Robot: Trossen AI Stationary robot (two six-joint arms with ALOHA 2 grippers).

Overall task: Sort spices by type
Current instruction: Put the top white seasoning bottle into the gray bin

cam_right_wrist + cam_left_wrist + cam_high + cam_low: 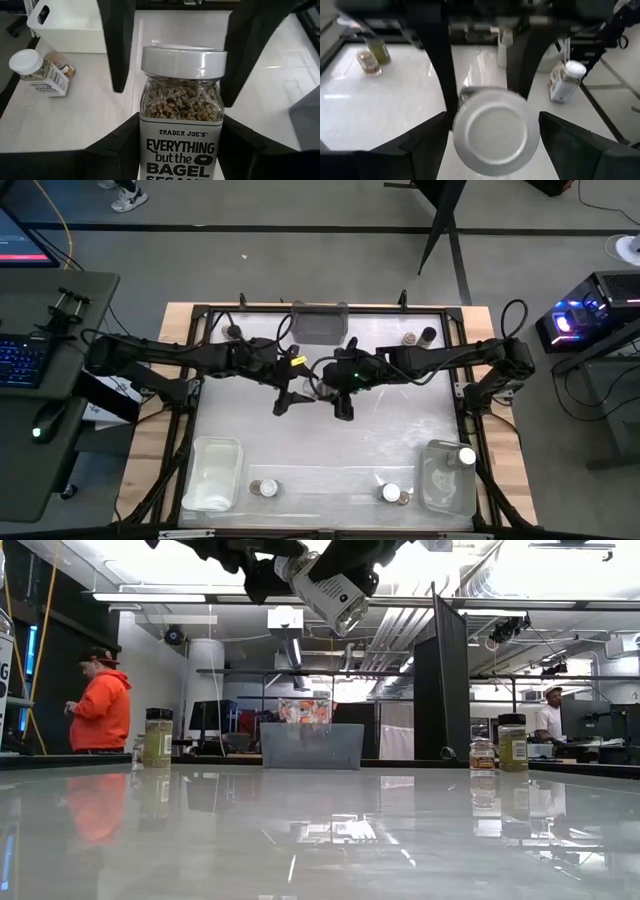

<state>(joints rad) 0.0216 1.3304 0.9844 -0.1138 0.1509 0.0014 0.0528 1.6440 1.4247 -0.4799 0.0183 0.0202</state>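
Right wrist view: a white-lidded jar (182, 120) labelled as everything-bagel seasoning sits upright between the right gripper (175, 150) fingers, clasped low on its body. In the low view the same jar (332, 595) hangs tilted, well above the tabletop (320, 840), over its middle. The left wrist view looks straight onto the jar's round lid (496, 131), which lies between the spread fingers of the left gripper (492, 145); those fingers stand at either side and touch nothing, so that gripper is released. Judgement: this is a hand-over in mid-air, right to left.

Recommendations:
- Left gripper should close on the lid or the upper body, clear of the right fingers, and squarely, since the jar is tilted.
- Right gripper should let go only once the left grasp is firm; a drop from this height could roll the jar away.

Other jars rest at the tabletop's edges: some near the far rim (409, 338), some by the near edge (391, 493), one at the clear bin (445, 475). A grey bin (320, 323) stands at the far side.
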